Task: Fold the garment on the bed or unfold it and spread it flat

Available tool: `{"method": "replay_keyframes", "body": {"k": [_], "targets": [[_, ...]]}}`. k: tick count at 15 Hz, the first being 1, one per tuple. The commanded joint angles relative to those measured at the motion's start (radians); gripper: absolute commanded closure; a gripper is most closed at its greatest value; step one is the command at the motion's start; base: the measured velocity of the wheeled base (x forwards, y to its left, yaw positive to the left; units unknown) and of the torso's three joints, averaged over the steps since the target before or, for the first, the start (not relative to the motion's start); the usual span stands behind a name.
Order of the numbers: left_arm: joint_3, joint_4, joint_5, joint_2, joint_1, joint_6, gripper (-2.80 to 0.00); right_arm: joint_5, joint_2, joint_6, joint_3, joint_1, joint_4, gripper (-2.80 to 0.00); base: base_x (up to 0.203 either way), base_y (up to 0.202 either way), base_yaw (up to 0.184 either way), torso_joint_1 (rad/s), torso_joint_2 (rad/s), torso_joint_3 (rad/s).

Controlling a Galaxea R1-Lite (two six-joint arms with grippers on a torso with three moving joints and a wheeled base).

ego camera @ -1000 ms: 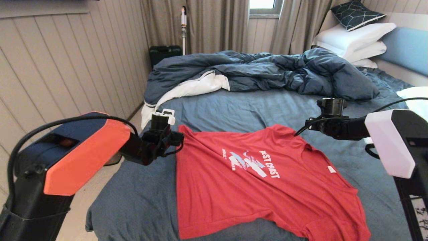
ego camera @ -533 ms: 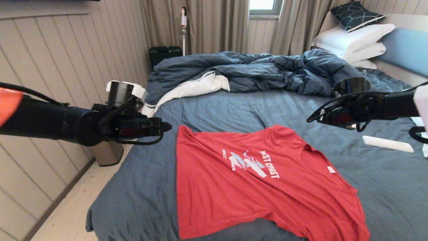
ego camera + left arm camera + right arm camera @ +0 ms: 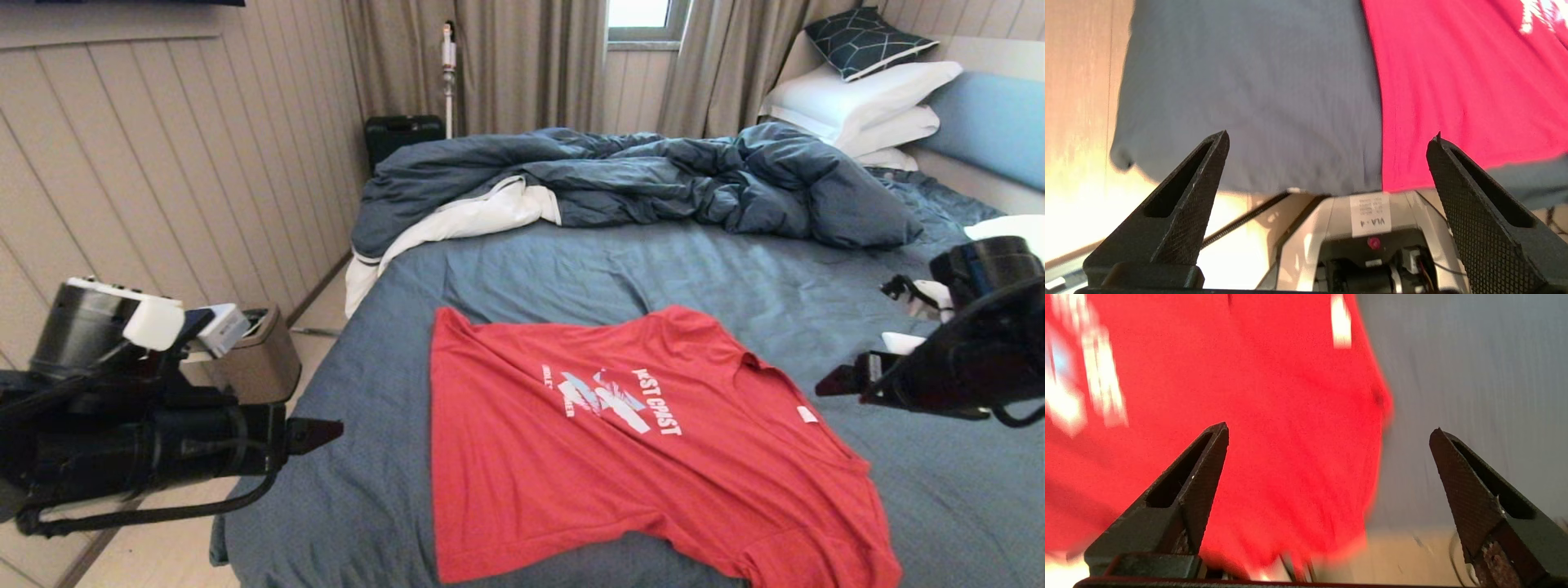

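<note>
Left gripper [image 3: 314, 433] off the bed's [image 3: 571, 261] left edge, right gripper [image 3: 841, 382] over its right side; both spread wide, empty. Shirt [image 3: 620, 441] lies flat near the foot edge, hem lying on the bed. Risk: pinching sheet along with shirt edge. Versus earlier: both arms have pulled outward and higher; shirt unmoved.

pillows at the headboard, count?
4: patterned dark cushion on top, three stacked white pillows below. More may be hidden behind them.
</note>
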Motion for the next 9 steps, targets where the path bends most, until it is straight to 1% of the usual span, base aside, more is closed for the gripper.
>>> {"method": "replay_keyframes", "body": {"k": [1, 2, 4, 5, 7, 9], "targets": [[0.057, 0.005, 0.002, -0.142, 0.000, -0.007, -2.80, 0.027, -0.175, -0.029, 0.101, -0.019, 0.021, -2.80, 0.000, 0.000, 0.000, 0.000, 0.00, 0.000], [0.082, 0.017, 0.006, -0.182, 0.000, -0.010, 0.00, 0.048, -0.215, -0.045, 0.124, -0.033, 0.064, -2.80, 0.000, 0.000, 0.000, 0.000, 0.00, 0.000], [0.133, 0.057, 0.012, -0.262, 0.001, -0.012, 0.00, 0.098, -0.279, -0.070, 0.173, -0.060, 0.150, -2.80, 0.000, 0.000, 0.000, 0.000, 0.00, 0.000], [0.174, 0.072, 0.014, -0.296, 0.001, -0.015, 0.00, 0.113, -0.290, -0.094, 0.221, -0.076, 0.157, -2.80, 0.000, 0.000, 0.000, 0.000, 0.00, 0.000], [0.268, 0.082, 0.016, -0.356, 0.001, -0.017, 0.00, 0.123, -0.291, -0.160, 0.288, -0.144, 0.159, -2.80, 0.000, 0.000, 0.000, 0.000, 0.00, 0.000], [0.349, 0.083, 0.011, -0.408, 0.001, -0.017, 0.00, 0.126, -0.239, -0.232, 0.303, -0.232, 0.157, -2.80, 0.000, 0.000, 0.000, 0.000, 0.00, 0.000]]}}
